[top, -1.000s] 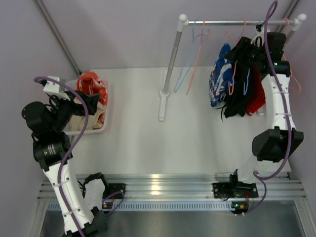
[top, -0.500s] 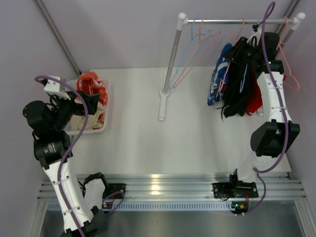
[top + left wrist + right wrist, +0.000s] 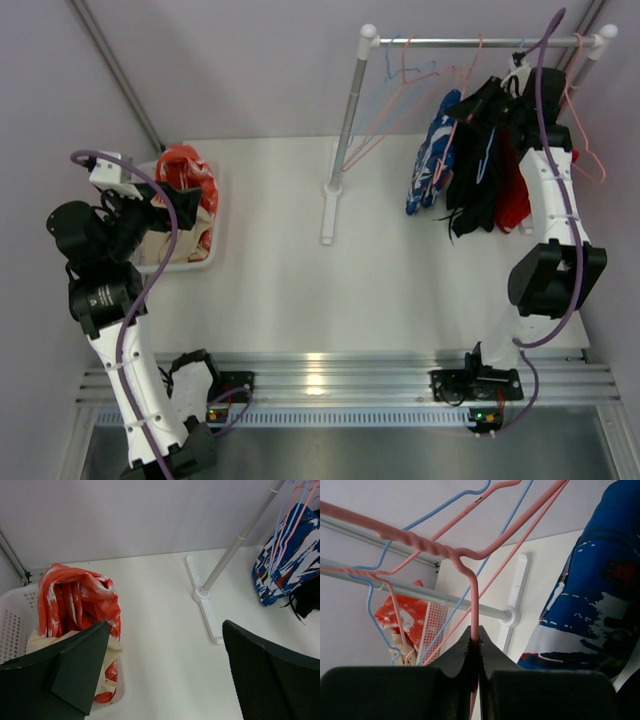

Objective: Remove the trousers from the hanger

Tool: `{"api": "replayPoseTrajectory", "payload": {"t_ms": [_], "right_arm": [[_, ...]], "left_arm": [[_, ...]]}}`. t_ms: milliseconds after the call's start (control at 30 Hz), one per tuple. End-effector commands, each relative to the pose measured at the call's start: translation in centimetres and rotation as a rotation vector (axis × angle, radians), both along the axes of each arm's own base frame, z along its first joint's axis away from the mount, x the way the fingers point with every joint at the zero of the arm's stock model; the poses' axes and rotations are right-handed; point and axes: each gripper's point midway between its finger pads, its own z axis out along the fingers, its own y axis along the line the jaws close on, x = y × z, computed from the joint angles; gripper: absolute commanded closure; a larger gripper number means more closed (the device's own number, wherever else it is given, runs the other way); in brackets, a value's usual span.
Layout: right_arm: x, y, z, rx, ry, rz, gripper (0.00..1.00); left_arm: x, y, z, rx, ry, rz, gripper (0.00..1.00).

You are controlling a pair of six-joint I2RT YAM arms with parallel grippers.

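Note:
Blue patterned trousers (image 3: 430, 165), black trousers (image 3: 480, 165) and red trousers (image 3: 517, 200) hang from the rail (image 3: 470, 43) at the back right. My right gripper (image 3: 517, 78) is up by the rail, shut on the thin wire of a pink hanger (image 3: 474, 602); in its wrist view the gripper (image 3: 475, 632) pinches that wire, with the blue trousers (image 3: 592, 605) to the right. My left gripper (image 3: 185, 205) hangs open and empty (image 3: 165, 630) beside the white basket (image 3: 214, 245). Orange-red trousers (image 3: 75, 595) lie in the basket on top of beige trousers (image 3: 37, 640).
The rack's grey upright post (image 3: 345, 120) stands on a white foot (image 3: 327, 215) mid-table. Bare blue and pink hangers (image 3: 400, 70) dangle from the rail's left part. Walls close in left and right; an aluminium rail runs along the near edge.
My right gripper has closed onto the pink hanger wire. The blue trousers and the bare hangers have swung left. The left arm has stayed put.

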Motion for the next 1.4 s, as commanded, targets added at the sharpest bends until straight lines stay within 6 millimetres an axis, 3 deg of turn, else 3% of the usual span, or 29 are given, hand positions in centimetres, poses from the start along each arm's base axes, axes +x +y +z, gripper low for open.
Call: {"api": "replayPoseTrajectory", "payload": {"t_ms": [0,300,500,733,1033,1133,1233,1333,1367], "right_arm": [[-2.5,0.8,10.4,0.074,-0.313,0.079,1.00],[-7.1,0.6,16.6,0.169,-0.428,0.144,1.00],[-11.2,1.3,18.3,0.198,-0.445,0.202,1.00],[-15.6,2.5,17.8,0.201,-0.424,0.284,1.00],[-21.2,4.2,14.1,0.211,-0.322,0.382,1.00],[-24.4,5.1,13.0,0.183,-0.323,0.451,1.00],[-29.2,6.4,12.8,0.120,-0.361,0.562,1.00],[-32.1,7.0,12.3,0.079,-0.375,0.619,1.00],[-34.1,7.4,12.0,0.077,-0.361,0.653,1.00]], "left_arm": [[0.1,-0.2,1.1,0.005,-0.045,-0.013,0.01],[-0.4,-0.3,1.8,0.015,-0.071,-0.007,0.01],[-0.7,-0.2,2.5,0.016,-0.093,0.006,0.01],[-0.9,-0.2,3.2,0.024,-0.117,0.014,0.01],[-1.4,-0.3,3.1,0.050,-0.115,0.014,0.01],[-1.9,-0.6,3.0,0.070,-0.120,0.007,0.01],[-2.4,-0.8,2.7,0.082,-0.121,0.004,0.01],[-2.9,-0.8,2.2,0.082,-0.107,0.008,0.01],[-3.0,-0.9,2.1,0.080,-0.103,0.007,0.01]]}}
